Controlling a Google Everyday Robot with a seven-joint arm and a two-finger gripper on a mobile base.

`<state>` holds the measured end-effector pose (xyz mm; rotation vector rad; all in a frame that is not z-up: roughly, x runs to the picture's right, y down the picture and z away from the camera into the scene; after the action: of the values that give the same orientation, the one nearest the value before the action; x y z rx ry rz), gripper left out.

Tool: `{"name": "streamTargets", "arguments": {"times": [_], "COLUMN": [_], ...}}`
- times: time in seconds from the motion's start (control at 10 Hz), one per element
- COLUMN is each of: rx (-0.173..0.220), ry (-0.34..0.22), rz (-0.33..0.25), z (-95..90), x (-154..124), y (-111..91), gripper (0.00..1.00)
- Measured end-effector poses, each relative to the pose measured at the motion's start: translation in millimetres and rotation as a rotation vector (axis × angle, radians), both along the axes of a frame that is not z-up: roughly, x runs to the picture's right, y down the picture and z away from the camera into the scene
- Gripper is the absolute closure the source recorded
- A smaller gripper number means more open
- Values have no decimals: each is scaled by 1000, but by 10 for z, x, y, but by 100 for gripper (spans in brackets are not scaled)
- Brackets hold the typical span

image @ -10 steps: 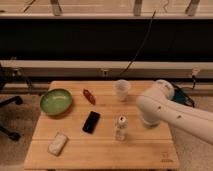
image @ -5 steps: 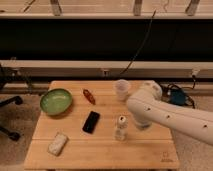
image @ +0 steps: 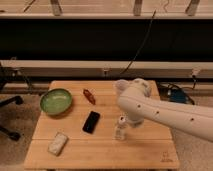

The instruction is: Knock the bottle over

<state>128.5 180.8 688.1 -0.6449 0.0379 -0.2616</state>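
Observation:
The bottle (image: 120,129), small and pale with a white cap, stands upright on the wooden table (image: 150,150) a little right of centre. My white arm (image: 165,112) reaches in from the lower right and bends over it. My gripper (image: 128,120) hangs under the arm's rounded end, just above and to the right of the bottle's cap, mostly hidden by the arm. The translucent white cup is partly hidden behind the arm.
A black phone (image: 91,121) lies left of the bottle. A green bowl (image: 56,101) sits at the back left, a small red-brown object (image: 89,95) beside it. A flat pale block (image: 58,143) lies at the front left. A dark shelf and cables run behind the table.
My arm has swung left and forward across the table, closing in on the bottle and partly covering the cup. The bottle still stands in the same place.

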Motion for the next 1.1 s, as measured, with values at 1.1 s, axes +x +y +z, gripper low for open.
{"name": "streamTargets", "arguments": {"times": [1.1], "rx": [-12], "ry": [-58], "rz": [-64], "z": [95], "x": [-517], "y": [-241], "gripper": [94]}}
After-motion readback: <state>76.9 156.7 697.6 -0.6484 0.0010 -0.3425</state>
